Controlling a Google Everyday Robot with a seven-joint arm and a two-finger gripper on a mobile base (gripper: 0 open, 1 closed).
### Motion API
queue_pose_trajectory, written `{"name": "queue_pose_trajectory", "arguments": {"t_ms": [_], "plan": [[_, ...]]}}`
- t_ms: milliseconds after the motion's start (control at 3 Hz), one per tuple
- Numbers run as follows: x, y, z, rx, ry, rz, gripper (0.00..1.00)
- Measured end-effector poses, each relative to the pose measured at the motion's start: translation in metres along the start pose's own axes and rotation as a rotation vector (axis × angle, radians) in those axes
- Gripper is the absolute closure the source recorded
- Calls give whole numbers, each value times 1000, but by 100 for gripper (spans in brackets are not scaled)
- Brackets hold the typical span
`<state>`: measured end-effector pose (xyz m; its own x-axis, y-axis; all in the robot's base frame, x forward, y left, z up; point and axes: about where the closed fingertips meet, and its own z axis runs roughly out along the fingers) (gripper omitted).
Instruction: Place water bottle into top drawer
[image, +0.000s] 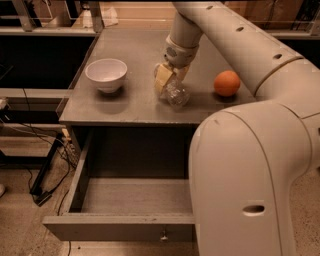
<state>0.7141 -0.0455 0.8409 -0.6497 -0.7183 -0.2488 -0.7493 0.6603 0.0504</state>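
Grey metal cabinet top (135, 107) fills the upper middle of the camera view, seen from above and in front, under dim warm light. At far left, black cables (40, 186) trail down onto a speckled floor (20, 227) beside the cabinet. On the left part of the top stands a white bowl (106, 74), upright and well apart from everything else. Near the middle of the top, the gripper (171, 78) reaches down from behind, and its pale yellowish fingers (162, 79) are still over half open on either side of the water bottle (176, 94), closing but not yet clasping it near its upper end. This small clear bottle sits directly under the gripper, close to the front edge of the top; its long axis seems to run from the fingers down and toward the viewer, though whether its lower end touches the surface cannot be told. Below and in front of that edge, the top drawer (120, 231) stands pulled out, its flat front panel and small knob (163, 235) nearest the viewer and its bare grey floor showing on the left side. From the bottle, then, the drawer lies forward past the edge and downward, so the coming move likely means carrying it toward the viewer first, then lowering. To the right of the bottle, near it but not touching, rests an orange fruit (226, 83). At far right the robot's thick white arm (250, 165) curves through the foreground and hides the drawer's right half.
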Motion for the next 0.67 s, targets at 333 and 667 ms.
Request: {"name": "queue_pose_trajectory", "arguments": {"t_ms": [333,667], "plan": [[0,0,0,0,0,0,70],[0,0,0,0,0,0,93]]}}
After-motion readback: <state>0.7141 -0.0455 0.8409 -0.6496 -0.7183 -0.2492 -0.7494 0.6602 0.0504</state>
